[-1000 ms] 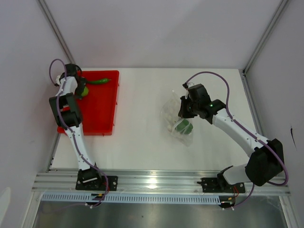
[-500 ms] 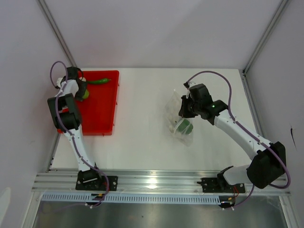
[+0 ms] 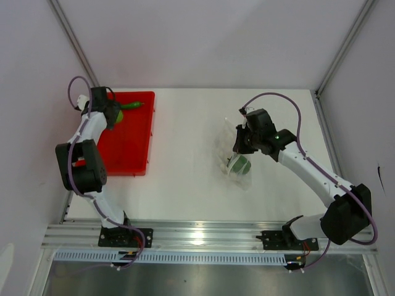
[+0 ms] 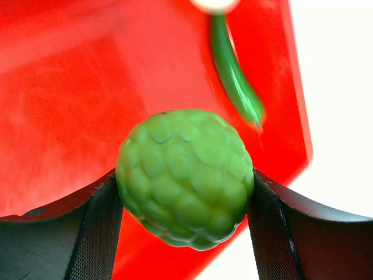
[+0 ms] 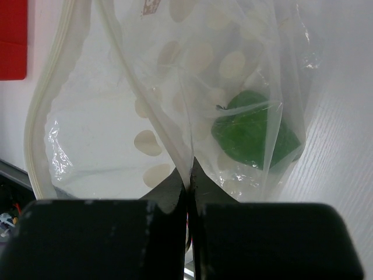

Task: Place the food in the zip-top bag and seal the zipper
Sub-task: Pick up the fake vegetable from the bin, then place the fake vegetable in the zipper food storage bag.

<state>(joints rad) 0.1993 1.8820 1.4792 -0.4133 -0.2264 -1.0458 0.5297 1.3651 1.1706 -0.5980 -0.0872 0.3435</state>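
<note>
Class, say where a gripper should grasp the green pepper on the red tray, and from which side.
Probably mid-length, from above, with the jaws across its narrow width: the pepper lies flat on the tray, long and thin.

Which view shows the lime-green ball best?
The left wrist view: the lime-green ball sits large between the fingers of the left gripper. The top view shows only a small green patch; the right wrist view shows none of it.
</note>
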